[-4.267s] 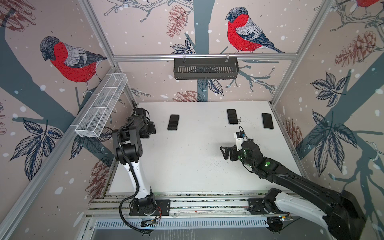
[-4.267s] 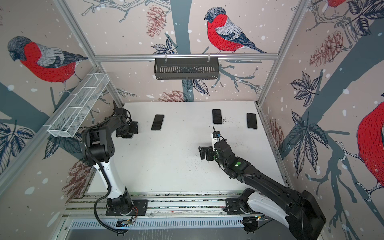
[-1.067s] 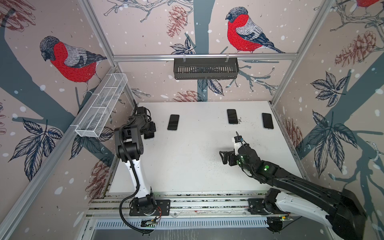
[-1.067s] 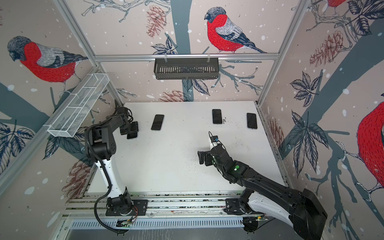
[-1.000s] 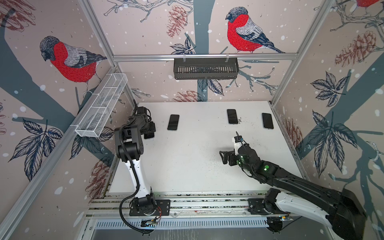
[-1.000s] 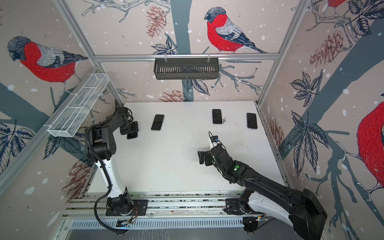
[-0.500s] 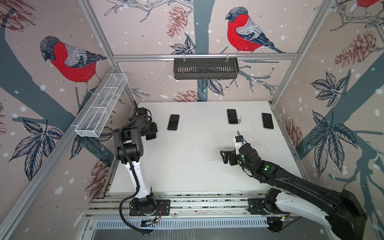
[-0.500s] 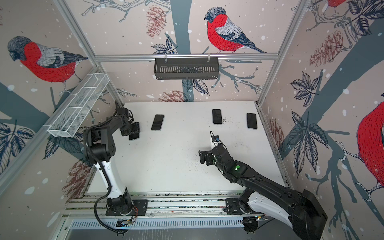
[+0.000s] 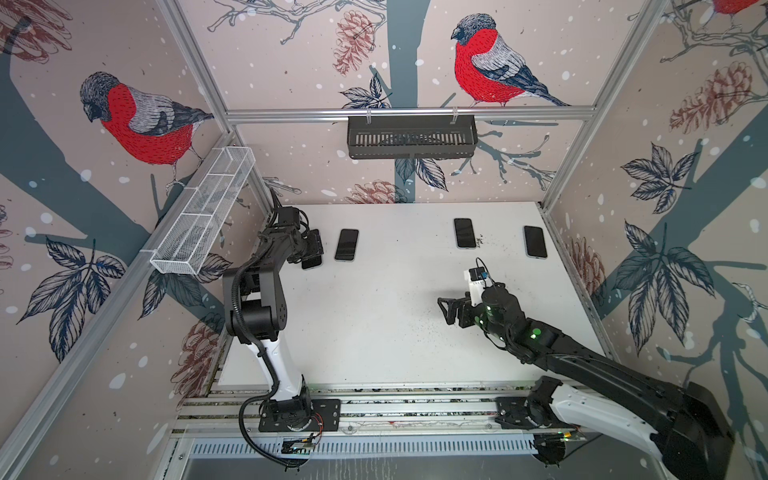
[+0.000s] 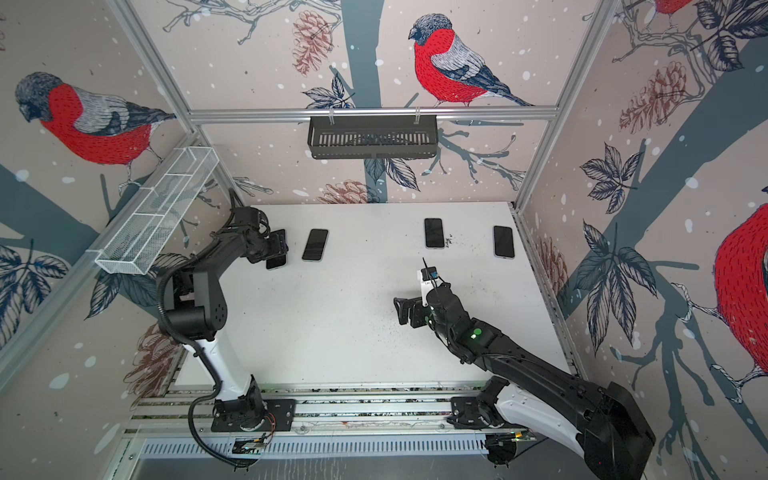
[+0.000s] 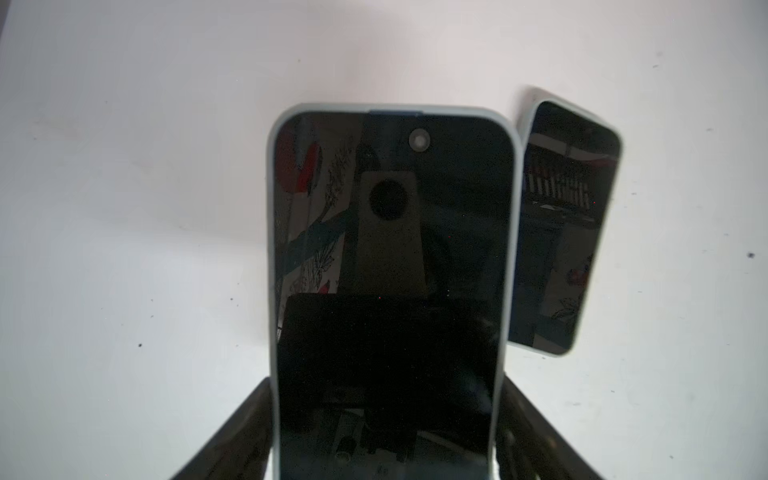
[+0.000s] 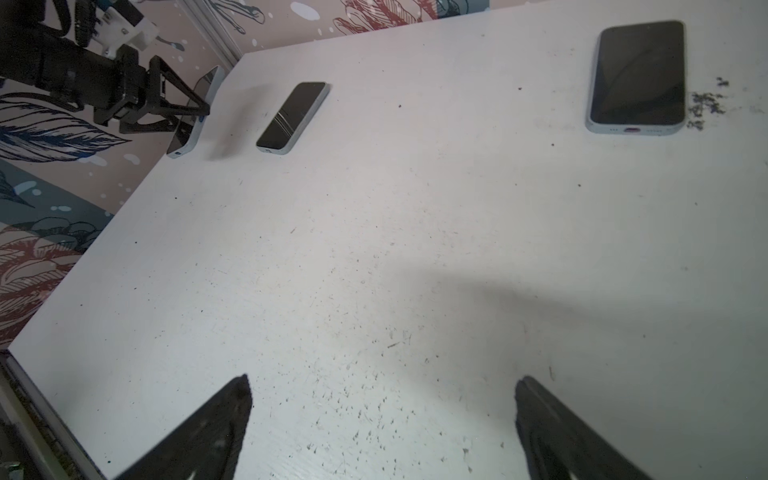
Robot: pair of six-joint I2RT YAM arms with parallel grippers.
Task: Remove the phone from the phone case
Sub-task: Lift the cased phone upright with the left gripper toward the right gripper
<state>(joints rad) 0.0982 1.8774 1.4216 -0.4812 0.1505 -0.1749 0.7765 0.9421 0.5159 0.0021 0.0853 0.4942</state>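
Note:
A dark-screened phone [image 11: 390, 249] in a pale blue phone case [image 11: 271, 249] sits between my left gripper's [image 11: 386, 384] fingers, which press on the case's two long sides. In the right wrist view that left gripper [image 12: 195, 109] holds the cased phone [image 12: 187, 139] tilted in the air above the table's far left. Both top views show it there [image 9: 312, 261] [image 10: 276, 262] under the left gripper [image 9: 312, 249]. My right gripper [image 9: 445, 311] [image 12: 382, 386] hangs open over bare table, right of the middle, with nothing between its fingers.
Three more cased phones lie flat along the back of the white table [image 9: 374, 324]: one right beside the held phone [image 9: 347, 244] [image 11: 569, 224], one at mid back [image 9: 464, 232] with dark crumbs beside it, one at the far right [image 9: 535, 242]. A wire basket [image 9: 203, 220] hangs on the left wall, a black rack [image 9: 411, 137] on the back wall.
My left gripper has shifted a little to the right, toward the neighbouring phone, with the cased phone between its fingers. The right arm has barely moved.

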